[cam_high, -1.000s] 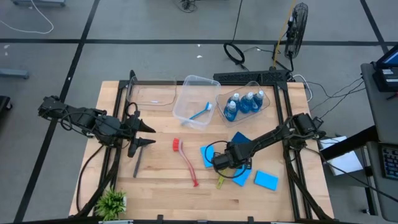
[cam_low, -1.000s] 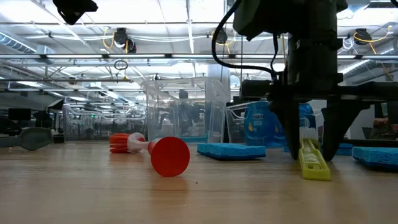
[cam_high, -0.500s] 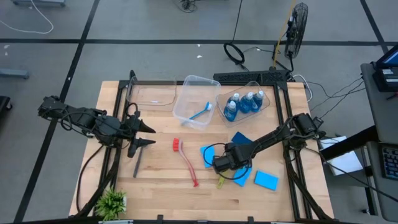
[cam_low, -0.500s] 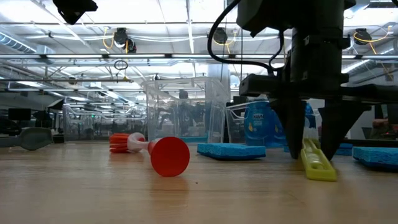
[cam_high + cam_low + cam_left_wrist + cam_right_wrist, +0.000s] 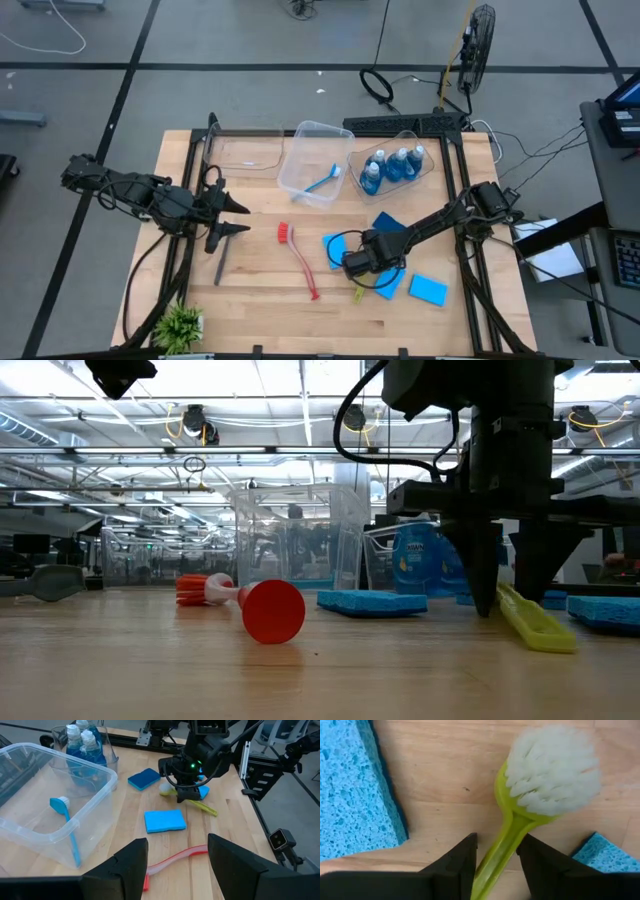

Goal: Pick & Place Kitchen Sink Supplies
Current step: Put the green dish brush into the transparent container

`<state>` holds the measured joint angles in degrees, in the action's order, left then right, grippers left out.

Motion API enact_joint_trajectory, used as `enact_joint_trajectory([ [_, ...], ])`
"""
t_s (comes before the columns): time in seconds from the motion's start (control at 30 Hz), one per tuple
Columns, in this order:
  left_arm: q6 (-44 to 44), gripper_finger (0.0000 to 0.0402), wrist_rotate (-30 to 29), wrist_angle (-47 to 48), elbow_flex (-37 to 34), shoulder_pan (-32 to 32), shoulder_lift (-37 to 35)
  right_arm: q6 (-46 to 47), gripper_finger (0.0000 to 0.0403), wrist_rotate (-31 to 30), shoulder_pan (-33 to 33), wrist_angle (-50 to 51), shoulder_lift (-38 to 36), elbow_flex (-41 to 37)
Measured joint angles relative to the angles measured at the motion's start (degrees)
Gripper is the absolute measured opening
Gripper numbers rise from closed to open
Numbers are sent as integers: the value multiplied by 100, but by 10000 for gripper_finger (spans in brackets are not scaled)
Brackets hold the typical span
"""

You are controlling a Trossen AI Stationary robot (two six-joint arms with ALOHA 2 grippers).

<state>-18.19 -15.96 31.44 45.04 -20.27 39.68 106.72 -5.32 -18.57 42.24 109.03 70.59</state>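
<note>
The right arm reaches from the desk's right edge inward, its right hand (image 5: 358, 263) pointed straight down among the blue sponges, its two dark fingers (image 5: 450, 870) straddling the handle of the yellow brush (image 5: 520, 820) just behind the white bristle head; whether they have pinched it tight or only flank it I cannot tell. In the low view that handle (image 5: 535, 622) slants up off the wood toward the fingers, its far end resting on the desk. The left arm waits over the desk's left side, its left hand (image 5: 232, 215) lying level with the fingers spread apart and nothing between them, high above the grey brush (image 5: 220, 268). The red brush (image 5: 298, 258) lies flat at the middle of the desk (image 5: 260, 310). One sponge (image 5: 333, 249) sits beside the right hand, another (image 5: 428, 290) near the right edge, a darker one (image 5: 386, 222) behind the arm, and a fourth (image 5: 388, 284) partly under the hand. A clear bin (image 5: 312, 150) at the back holds the blue brush (image 5: 325, 180); the bin next to it (image 5: 355, 160) holds four bottles of blue liquid (image 5: 392, 167). A third clear bin (image 5: 242, 150) stands at the back left. A small green plant (image 5: 180, 325) sits at the front left corner. The desk is pale wood on a grey tiled floor; a fan (image 5: 478, 40) and cables lie behind it.
</note>
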Motion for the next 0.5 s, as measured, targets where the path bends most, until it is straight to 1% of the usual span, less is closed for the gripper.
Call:
enact_joint_trajectory([
  [0.17,-2,209,2,0,0,0,0,-2,85,-21,0,49,-56,-10],
  [0.33,-31,209,4,2,0,0,0,-117,39,-283,6,53,-178,-17],
  [0.5,-123,209,4,2,0,0,0,-211,35,-517,16,4,-441,-15],
])
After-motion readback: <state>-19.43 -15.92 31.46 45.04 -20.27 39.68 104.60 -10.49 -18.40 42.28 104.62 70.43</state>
